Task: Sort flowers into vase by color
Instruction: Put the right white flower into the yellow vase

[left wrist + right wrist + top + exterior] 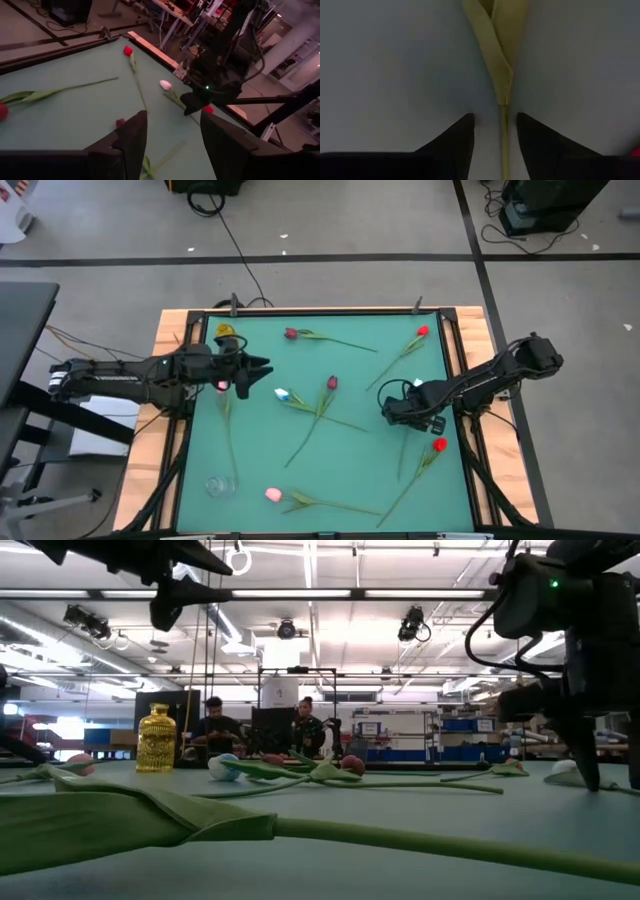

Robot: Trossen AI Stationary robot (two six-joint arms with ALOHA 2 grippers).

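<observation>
Sorting looks barely begun: every flower I can count lies loose on the mat (340, 470), and neither vase seems to hold a stem. The gold vase (228, 333) stands at the far left corner and shows nothing in it. The clear vase (220, 485) at the near left looks empty too, though it is small to judge.

Loose on the mat:
- a maroon tulip (291, 333) at the far side
- a red tulip (423, 332) at the far right
- a second maroon tulip (331, 382) mid-table
- a blue-and-white tulip (282, 394) just left of that second maroon one
- a pink tulip (220, 386) under the left arm
- another pink tulip (272, 495) at the near edge
- another red tulip (439, 445) at the near right

The right gripper (495, 117) is low over the mat on the right, its fingers apart on either side of a green stem (504, 145) and not clamped on it. That stem probably belongs to a white tulip (165, 85) lying by that arm. The left gripper (172, 114) hangs above the left half of the mat with its fingers apart and nothing between them.

All the placing is therefore left to do.

The mat is plain green, set in a wooden table top with a black frame. Around it is grey floor with dark tape lines and cables. Across the table the room is a lit workshop with shelving, where two people (260, 730) sit at a desk far behind.
</observation>
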